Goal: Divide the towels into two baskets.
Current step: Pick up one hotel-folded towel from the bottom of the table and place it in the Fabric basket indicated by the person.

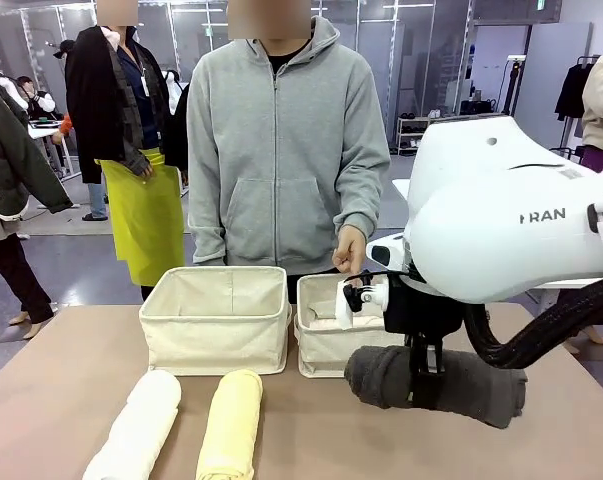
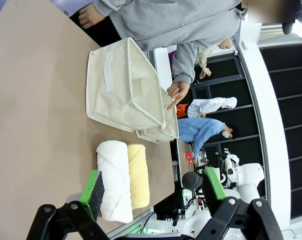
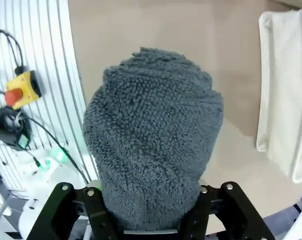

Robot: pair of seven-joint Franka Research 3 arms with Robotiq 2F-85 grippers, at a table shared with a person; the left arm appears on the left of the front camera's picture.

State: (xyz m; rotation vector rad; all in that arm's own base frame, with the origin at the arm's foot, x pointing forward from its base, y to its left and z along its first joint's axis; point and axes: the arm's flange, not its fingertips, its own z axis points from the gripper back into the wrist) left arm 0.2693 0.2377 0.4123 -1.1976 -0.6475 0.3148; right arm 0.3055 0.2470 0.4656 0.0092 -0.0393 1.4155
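My right gripper [image 1: 421,385] is shut on the dark grey towel [image 1: 436,385], gripping the roll across its middle just in front and to the right of the right basket [image 1: 326,350]. In the right wrist view the grey towel [image 3: 153,150] bulges up between the jaws of the right gripper [image 3: 151,222]. The white towel [image 1: 141,425] and yellow towel [image 1: 231,425] lie side by side on the table before the left basket [image 1: 216,325]. My left gripper [image 2: 153,190] is open off to the side of the white towel [image 2: 113,180] and yellow towel [image 2: 138,175].
A person in a grey hoodie stands behind the baskets, one hand [image 1: 349,250] pointing down at the right basket. Something pale lies inside that basket. The right arm's white body [image 1: 501,210] is above the table's right side. The tan table [image 1: 71,380] is bare at the left.
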